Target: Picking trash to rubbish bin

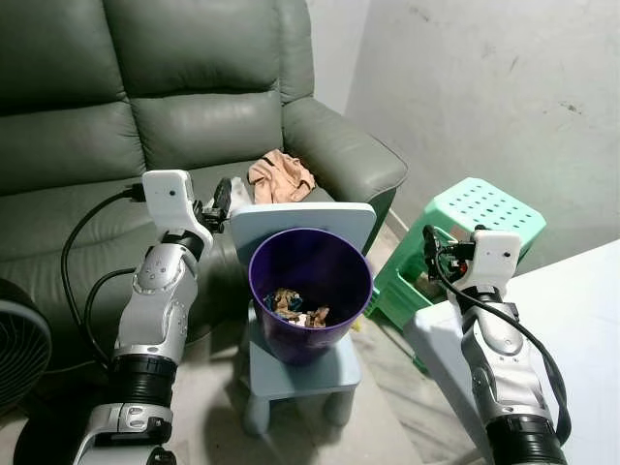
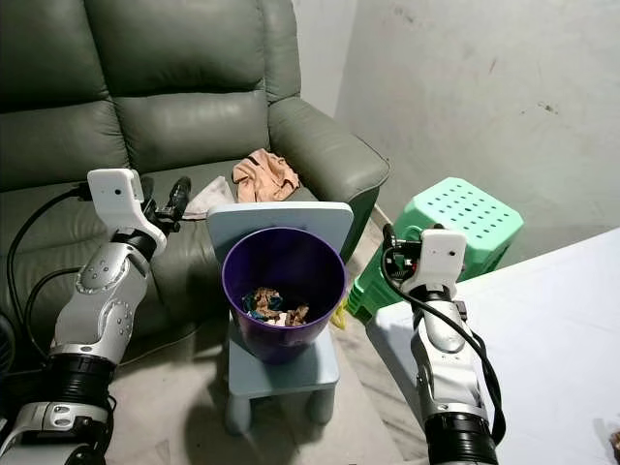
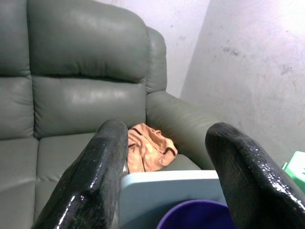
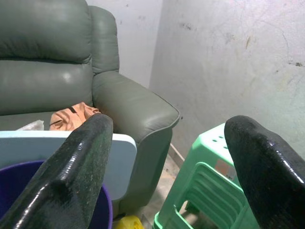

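Observation:
A purple rubbish bin (image 1: pixel 302 345) stands on a small light-blue chair (image 1: pixel 300 376) in front of the sofa. Several scraps of trash (image 1: pixel 298 306) lie at the bin's bottom. My left gripper (image 1: pixel 221 201) is raised just left of the chair's backrest (image 3: pixel 167 183), open with nothing between its fingers. My right gripper (image 1: pixel 429 254) hovers to the right of the bin, in front of a green stool (image 1: pixel 477 215), open and holding nothing. A crumpled whitish wrapper (image 2: pixel 205 198) lies on the sofa seat beside a peach cloth (image 1: pixel 281 176).
The grey-green sofa (image 1: pixel 174 116) runs behind the chair, its armrest (image 1: pixel 344 155) at the right. A white table (image 1: pixel 581 320) juts in at the lower right. A black fan (image 1: pixel 19 349) sits at the far left. A small yellow object (image 4: pixel 126 223) lies on the floor.

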`<state>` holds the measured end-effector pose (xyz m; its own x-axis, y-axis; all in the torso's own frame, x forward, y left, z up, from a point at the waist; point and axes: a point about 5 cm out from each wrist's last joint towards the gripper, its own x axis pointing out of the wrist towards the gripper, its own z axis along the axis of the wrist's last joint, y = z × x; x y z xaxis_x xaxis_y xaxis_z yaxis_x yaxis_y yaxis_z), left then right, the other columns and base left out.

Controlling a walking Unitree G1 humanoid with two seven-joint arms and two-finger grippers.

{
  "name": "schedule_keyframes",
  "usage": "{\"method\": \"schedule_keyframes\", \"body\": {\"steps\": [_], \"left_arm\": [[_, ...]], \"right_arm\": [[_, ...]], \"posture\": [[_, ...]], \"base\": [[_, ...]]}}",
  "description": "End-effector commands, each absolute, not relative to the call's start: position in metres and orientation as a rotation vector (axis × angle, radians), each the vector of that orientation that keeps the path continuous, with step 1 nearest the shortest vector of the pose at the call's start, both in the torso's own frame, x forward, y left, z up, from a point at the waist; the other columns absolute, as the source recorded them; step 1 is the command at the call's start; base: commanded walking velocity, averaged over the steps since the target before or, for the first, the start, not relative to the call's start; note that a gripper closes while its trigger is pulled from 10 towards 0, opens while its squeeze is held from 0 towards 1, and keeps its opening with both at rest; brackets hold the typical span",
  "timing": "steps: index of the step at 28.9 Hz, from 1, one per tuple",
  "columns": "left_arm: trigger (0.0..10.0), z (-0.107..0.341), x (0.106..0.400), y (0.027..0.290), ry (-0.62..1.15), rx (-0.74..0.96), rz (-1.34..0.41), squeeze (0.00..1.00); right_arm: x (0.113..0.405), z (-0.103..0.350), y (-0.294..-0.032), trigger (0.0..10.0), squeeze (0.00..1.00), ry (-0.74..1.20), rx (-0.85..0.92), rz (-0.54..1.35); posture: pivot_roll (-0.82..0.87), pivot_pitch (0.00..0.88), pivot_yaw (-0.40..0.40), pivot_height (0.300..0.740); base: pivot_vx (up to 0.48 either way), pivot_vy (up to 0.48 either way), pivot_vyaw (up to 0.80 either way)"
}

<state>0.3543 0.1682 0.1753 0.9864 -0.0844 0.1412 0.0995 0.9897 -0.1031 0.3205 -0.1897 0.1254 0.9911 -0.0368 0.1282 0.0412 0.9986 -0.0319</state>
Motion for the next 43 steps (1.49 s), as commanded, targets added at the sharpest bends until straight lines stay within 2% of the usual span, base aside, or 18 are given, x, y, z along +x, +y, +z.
{"method": "schedule_keyframes", "body": {"steps": [1, 10, 18, 43], "left_arm": [[10.0, 0.176, 0.355, 0.164, -0.147, -0.099, -0.121, 0.0], [10.0, 0.172, 0.356, 0.168, -0.125, -0.129, -0.109, 0.0], [10.0, 0.164, 0.357, 0.167, -0.068, -0.123, -0.078, 0.0], [10.0, 0.163, 0.349, 0.157, -0.081, -0.081, -0.142, 0.0]], "right_arm": [[0.321, 0.13, -0.189, 10.0, 0.0, -0.13, -0.045, -0.033], [0.318, 0.128, -0.189, 10.0, 0.0, -0.123, -0.057, -0.029], [0.314, 0.126, -0.19, 10.0, 0.0, -0.105, -0.063, -0.025], [0.304, 0.119, -0.187, 10.0, 0.0, -0.073, -0.056, -0.026]], "posture": [[-0.04, 0.0, -0.073, 0.74], [-0.04, 0.0, -0.08, 0.74], [-0.04, 0.0, -0.085, 0.74], [-0.03, 0.0, -0.08, 0.74]], "base": [[0.0, 0.0, -0.78], [0.0, 0.263, -0.78], [0.0, 0.0, -0.78], [0.0, 0.0, -0.78]]}}
